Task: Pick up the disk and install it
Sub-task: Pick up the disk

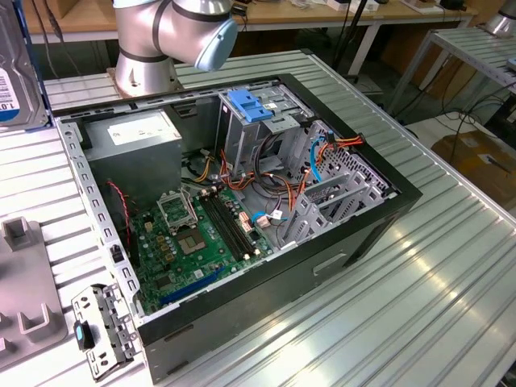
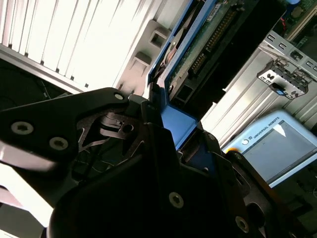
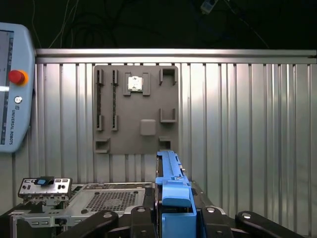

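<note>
The disk (image 3: pixel 171 184) is a flat drive in a bright blue carrier. It stands on edge between my black fingers (image 3: pixel 208 218), and my gripper (image 3: pixel 174 218) is shut on it. In the second wrist view the disk (image 2: pixel 210 37) shows its green circuit board and blue rail, running away from my gripper (image 2: pixel 178 124). In the exterior view a silver labelled face of the disk (image 1: pixel 16 72) shows at the far left edge, up off the table and left of the open computer case (image 1: pixel 387 205). The tall metal drive cage (image 1: pixel 266 133) with a blue latch stands at the back of the case.
A grey fixture plate (image 3: pixel 136 109) lies on the ribbed metal table (image 1: pixel 419 298) left of the case. A loose metal bracket (image 1: pixel 101 330) lies near the case's front left corner. A teach pendant (image 3: pixel 12 89) rests on the table. Orange and blue cables (image 1: pixel 322 153) crowd the space beside the cage.
</note>
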Robot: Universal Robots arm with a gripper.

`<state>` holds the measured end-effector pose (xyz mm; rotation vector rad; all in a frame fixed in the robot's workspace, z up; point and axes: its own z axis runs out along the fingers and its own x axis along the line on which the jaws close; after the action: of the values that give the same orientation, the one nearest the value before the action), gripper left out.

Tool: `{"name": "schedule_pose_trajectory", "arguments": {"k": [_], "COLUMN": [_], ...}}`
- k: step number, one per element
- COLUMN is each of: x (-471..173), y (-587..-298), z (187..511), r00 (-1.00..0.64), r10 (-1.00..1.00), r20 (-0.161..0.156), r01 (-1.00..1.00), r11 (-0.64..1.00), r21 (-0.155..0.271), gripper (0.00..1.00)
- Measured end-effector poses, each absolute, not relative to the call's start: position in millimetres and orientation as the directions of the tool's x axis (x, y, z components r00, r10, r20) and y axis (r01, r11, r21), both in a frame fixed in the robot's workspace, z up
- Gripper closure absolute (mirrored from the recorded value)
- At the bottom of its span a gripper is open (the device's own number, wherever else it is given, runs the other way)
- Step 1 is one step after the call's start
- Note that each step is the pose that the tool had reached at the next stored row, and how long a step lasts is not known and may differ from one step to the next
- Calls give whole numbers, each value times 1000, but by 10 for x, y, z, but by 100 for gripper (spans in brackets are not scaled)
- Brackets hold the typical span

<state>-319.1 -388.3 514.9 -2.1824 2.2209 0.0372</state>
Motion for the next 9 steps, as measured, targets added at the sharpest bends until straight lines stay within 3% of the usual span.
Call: {"name": "schedule_pose_trajectory", "arguments": {"k": [9], "x": [-3027], "y": [-3883], "z": [5149], "r00": [-17], "r10": [-999], "r20": [-36], "r01": [-1000], "r11": [18], "r21": [-2], "gripper": [63]}}
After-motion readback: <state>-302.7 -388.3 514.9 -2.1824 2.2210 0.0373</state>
